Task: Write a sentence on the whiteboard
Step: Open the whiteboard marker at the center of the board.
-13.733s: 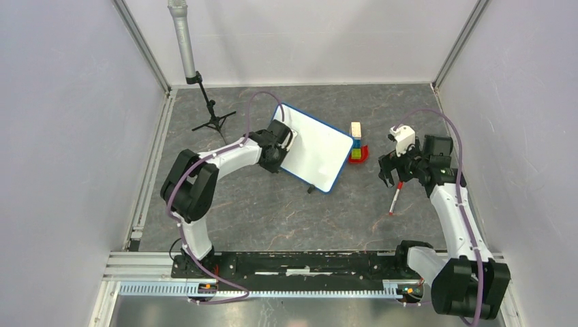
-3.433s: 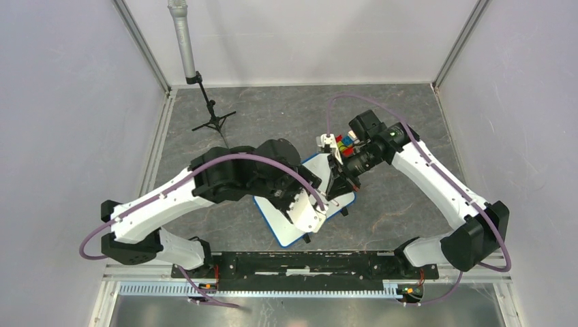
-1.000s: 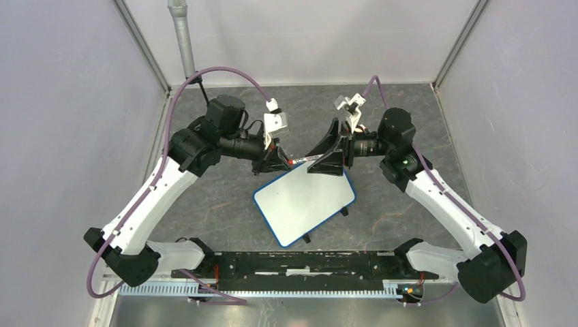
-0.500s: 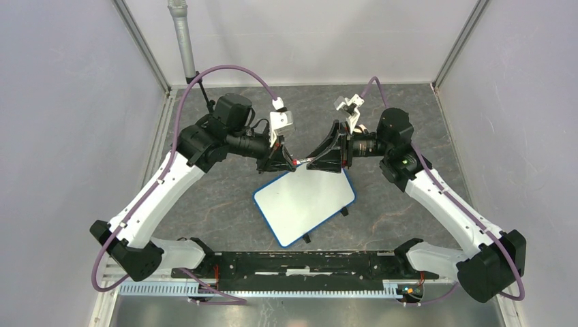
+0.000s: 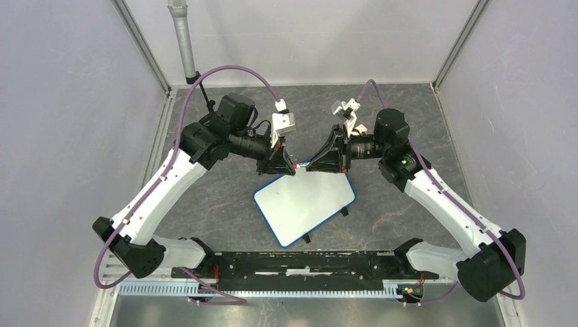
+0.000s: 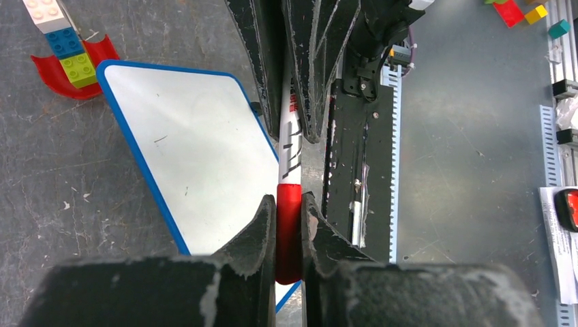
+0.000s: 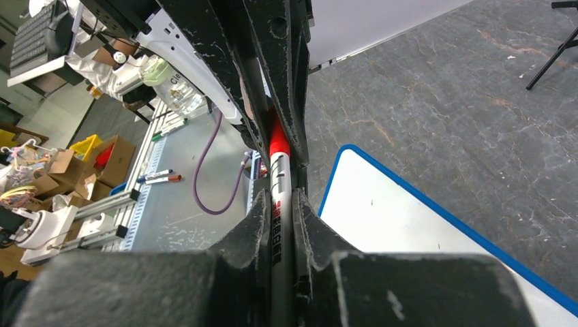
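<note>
lying on table [image 5: 225, 204], whiteboard [image 5: 305, 204] long axis runs near-l to far-r.

We see two arms in white shells [image 5: 163, 187] and black joints [image 5: 235, 110], each trailing a purple cable [image 5: 232, 67]; left gripper [image 6: 289, 201] and right gripper [image 7: 279, 199] end in scuffed black fingers [image 6: 252, 231].

We see pale lavender walls [image 5: 61, 136] closing in three sides of a grey, marble-veined worktop [image 5: 225, 204], with aluminium posts [image 5: 141, 44] at the far corners. At upper left a grey cylinder [image 5: 183, 41] rises on a thin black stand [image 5: 202, 87]. A slotted aluminium rail [image 5: 272, 289] runs along the bottom edge. In the right wrist view, cardboard boxes [image 7: 60, 163] sit at far left.
</note>
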Controlling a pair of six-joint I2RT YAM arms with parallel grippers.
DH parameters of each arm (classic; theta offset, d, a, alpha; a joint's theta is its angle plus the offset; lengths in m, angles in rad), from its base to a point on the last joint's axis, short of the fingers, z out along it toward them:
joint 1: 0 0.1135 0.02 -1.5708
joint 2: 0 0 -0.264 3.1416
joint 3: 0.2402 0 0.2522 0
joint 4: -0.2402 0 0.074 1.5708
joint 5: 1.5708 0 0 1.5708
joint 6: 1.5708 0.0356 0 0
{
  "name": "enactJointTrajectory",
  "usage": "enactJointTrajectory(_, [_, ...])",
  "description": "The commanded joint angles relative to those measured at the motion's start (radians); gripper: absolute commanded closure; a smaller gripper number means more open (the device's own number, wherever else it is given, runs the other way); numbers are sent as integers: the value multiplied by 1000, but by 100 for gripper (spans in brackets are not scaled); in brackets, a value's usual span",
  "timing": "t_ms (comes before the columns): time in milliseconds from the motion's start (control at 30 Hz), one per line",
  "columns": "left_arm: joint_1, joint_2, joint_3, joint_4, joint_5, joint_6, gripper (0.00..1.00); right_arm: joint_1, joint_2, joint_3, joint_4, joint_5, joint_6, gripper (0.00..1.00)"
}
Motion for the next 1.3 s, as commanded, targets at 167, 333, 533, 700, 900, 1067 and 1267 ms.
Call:
enactJointTrajectory(167, [6,-25,15,-24,-8,61,98,8,-10,70,-100,32,-108,46])
enactJointTrajectory(333, [6,-20,23,-24,-5,60,98,8,-6,67,-79,14,-74,49])
enactJointTrajectory(533, [5,-7,24,-12,3,49,98,8,-11,25,37,-7,25,58])
enactJointTrajectory(700, [5,-6,9,22,-10,17,98,8,-13,1,119,-13,101,58])
enactJointTrajectory(900, [6,-24,2,55,-50,-13,98,7,-16,-18,125,-17,110,54])
enactJointTrajectory(1067, [9,-26,-5,57,-71,-16,98,8,-23,-20,121,-16,106,56])
enactJointTrajectory(1267, [9,-13,0,82,-39,-48,98,7,-17,-14,121,-10,106,85])
